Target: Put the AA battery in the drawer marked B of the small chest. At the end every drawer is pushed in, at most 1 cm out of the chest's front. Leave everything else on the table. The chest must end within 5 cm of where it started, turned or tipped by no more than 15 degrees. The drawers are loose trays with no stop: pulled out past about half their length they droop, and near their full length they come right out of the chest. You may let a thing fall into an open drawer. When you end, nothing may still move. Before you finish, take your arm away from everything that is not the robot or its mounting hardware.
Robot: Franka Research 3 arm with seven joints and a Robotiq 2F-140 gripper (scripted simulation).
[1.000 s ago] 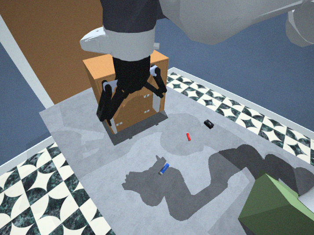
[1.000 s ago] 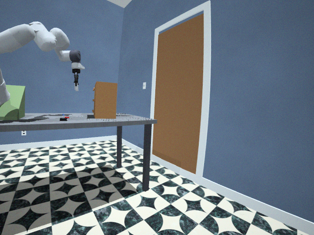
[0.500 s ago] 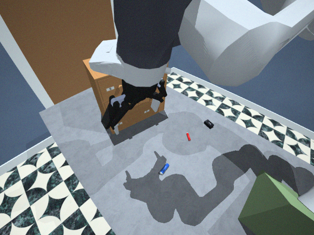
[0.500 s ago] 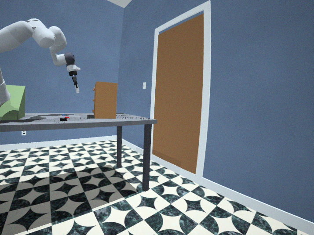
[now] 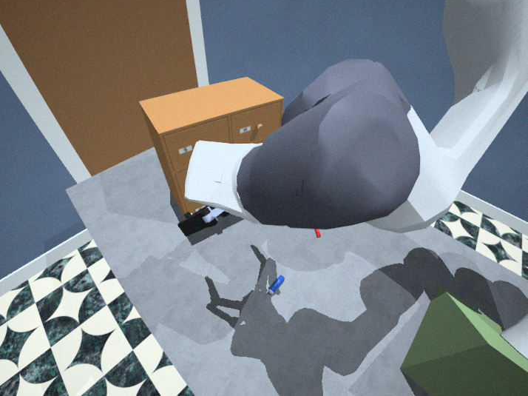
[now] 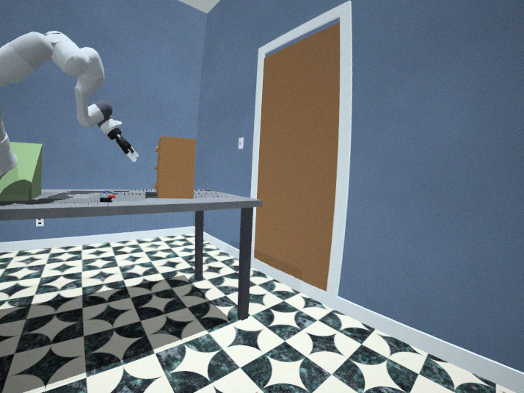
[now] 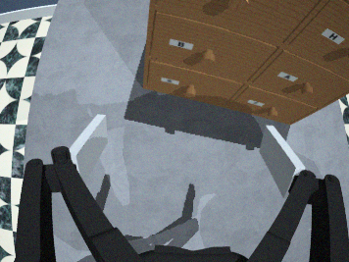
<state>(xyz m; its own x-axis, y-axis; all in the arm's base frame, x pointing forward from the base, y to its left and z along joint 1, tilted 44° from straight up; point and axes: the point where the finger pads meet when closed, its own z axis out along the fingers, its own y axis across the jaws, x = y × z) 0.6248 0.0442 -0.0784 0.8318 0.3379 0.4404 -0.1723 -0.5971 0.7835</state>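
Observation:
A blue cylinder with a pale end, looking like a battery, lies on the table. A smaller red cylinder lies nearer the chest; no print is readable on either. The wooden chest stands upright, its drawers looking pushed in. Drawer B, with label and round knob, is the middle one on the left. My gripper is wide open and empty, tilted toward the chest, in front of and above the table. The arm hides part of the chest front in the top view.
A black block lies beside the red cylinder in the exterior view. A large green block stands near the arm's base. Drawer S is above B, one drawer is below it, and drawers H and A are to the right.

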